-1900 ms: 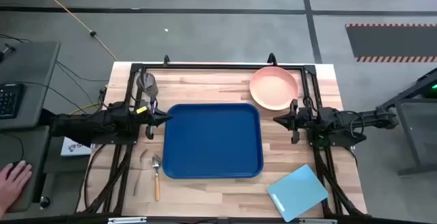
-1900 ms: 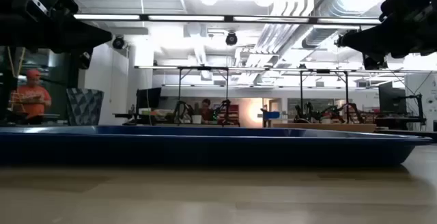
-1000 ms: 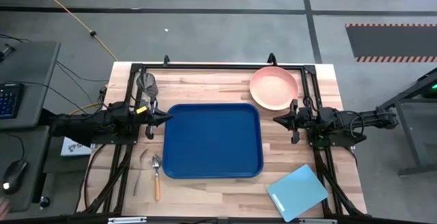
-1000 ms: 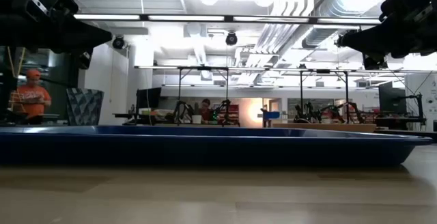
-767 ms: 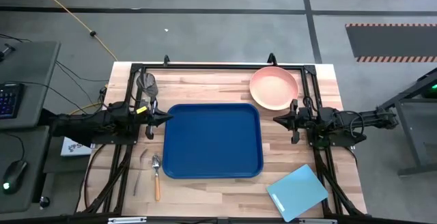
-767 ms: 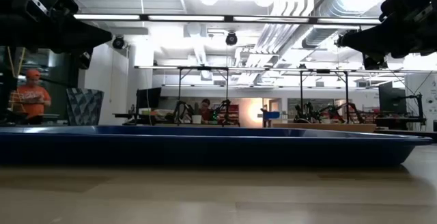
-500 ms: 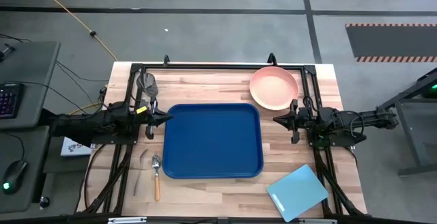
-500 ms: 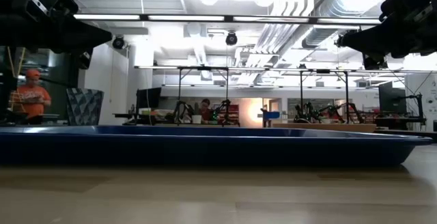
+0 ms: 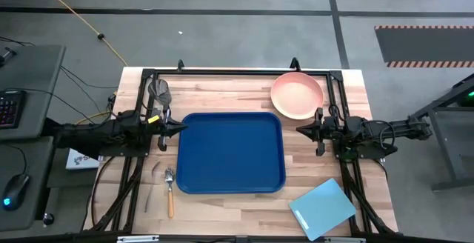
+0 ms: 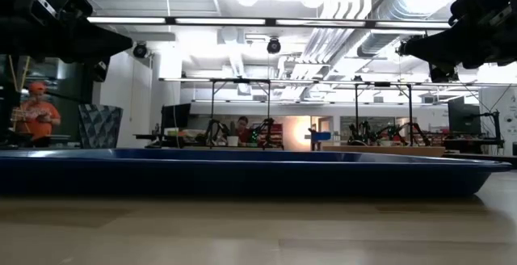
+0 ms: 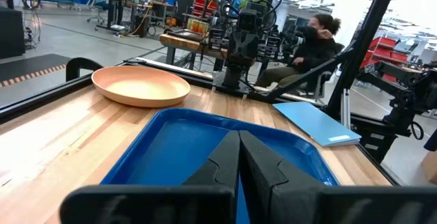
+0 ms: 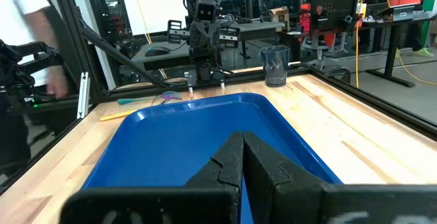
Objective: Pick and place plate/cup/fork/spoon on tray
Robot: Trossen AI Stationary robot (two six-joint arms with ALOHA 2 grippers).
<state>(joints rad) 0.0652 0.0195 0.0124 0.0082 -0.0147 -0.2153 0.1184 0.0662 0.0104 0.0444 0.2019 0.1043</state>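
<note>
1. The tray (image 9: 230, 152) is lying flat in the middle of the wooden bench (image 9: 222, 95), with nothing resting inside it.
2. The left gripper (image 9: 180, 127) is hovering at the tray's left edge, pointing toward the tray, and its fingers are pressed together, clenched on nothing, as the left wrist view shows (image 11: 239, 157).
3. The right gripper (image 9: 300, 130) is hovering just off the tray's right edge, facing the left one across the tray; its fingers are likewise clenched together and holding nothing (image 12: 242, 157).
4. The plate (image 9: 297, 95) is sitting on the bench near the far right corner, just beyond the tray's far right corner and apart from it.
5. The cup (image 9: 158, 90) is standing upright on the bench near the far left corner, beside the left arm.
6. The spoon (image 9: 169, 190) is lying on the bench just left of the tray's near left corner, its silver bowl pointing away from the near edge and its orange handle toward it.
7. The fork (image 9: 153, 186) is lying on the bench just left of the spoon, roughly parallel to it.
8. A light-blue board (image 9: 322, 209) is lying at an angle on the bench by the near right corner, clear of the tray.
9. In the low view, the tray's rim (image 10: 242, 172) is stretching across the frame, and a person in orange (image 10: 36, 115) is standing in the room behind.
</note>
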